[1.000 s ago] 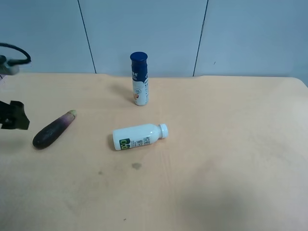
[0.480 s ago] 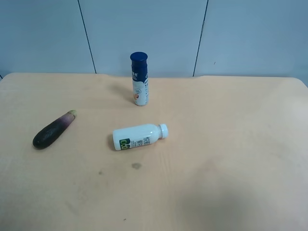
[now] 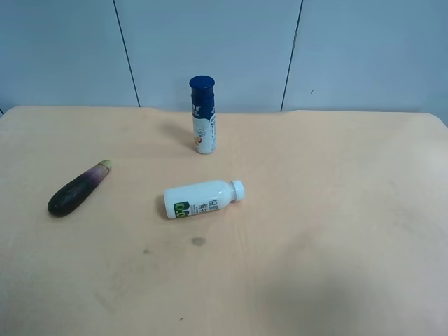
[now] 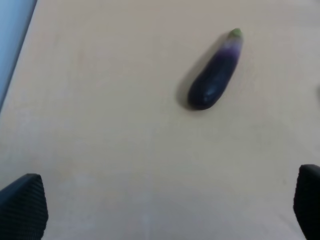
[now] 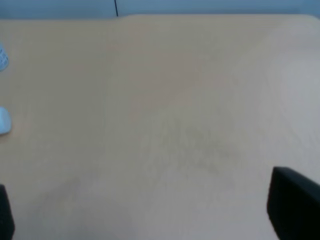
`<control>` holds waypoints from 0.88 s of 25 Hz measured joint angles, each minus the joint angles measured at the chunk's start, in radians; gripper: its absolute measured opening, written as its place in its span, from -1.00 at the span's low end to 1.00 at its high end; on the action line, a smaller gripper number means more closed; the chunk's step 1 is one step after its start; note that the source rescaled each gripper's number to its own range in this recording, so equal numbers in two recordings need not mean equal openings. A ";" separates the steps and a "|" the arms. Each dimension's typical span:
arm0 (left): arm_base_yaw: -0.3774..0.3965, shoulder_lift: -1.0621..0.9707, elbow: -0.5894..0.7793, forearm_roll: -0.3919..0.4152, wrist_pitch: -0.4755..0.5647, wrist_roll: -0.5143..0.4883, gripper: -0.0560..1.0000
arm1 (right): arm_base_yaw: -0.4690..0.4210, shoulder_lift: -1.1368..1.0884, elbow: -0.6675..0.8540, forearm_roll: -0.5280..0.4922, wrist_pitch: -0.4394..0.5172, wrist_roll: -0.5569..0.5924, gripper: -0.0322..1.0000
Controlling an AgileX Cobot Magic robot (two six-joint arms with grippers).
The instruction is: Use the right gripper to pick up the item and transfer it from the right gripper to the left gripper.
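Lying on the tan table (image 3: 336,231), well apart from both grippers: the eggplant (image 3: 77,187).

Resting on its side toward the exterior high view's left, green stem tip angling up toward the back; lying flat near the middle, the white bottle with green print (image 3: 203,199); standing upright behind it, the blue-capped bottle (image 3: 202,115). Hovering with jaws spread wide and gripping nothing: the left gripper (image 4: 165,210), looking down at the eggplant, and the right gripper (image 5: 150,215), facing bare table.
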 joint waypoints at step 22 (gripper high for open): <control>-0.001 -0.237 0.218 -0.078 -0.146 0.090 1.00 | 0.000 0.000 0.000 0.000 0.000 0.000 1.00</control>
